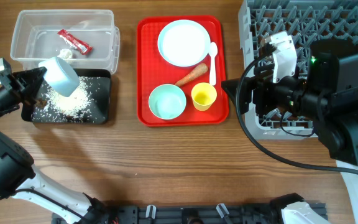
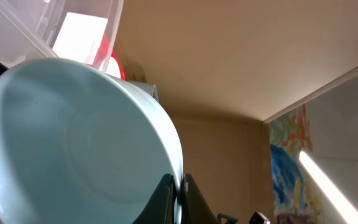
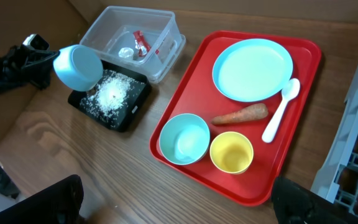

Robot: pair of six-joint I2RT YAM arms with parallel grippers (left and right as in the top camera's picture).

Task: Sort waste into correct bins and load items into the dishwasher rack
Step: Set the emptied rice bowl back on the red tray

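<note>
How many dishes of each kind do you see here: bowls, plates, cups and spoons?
Bowls: 2, a green bowl on the red tray and a blue bowl tipped over the black tray
Plates: 1, the plate
Cups: 1, the cup
Spoons: 1, the spoon
Total: 5

surface: wooden table | on it: clear tub | black tray | red tray | grey rack
</note>
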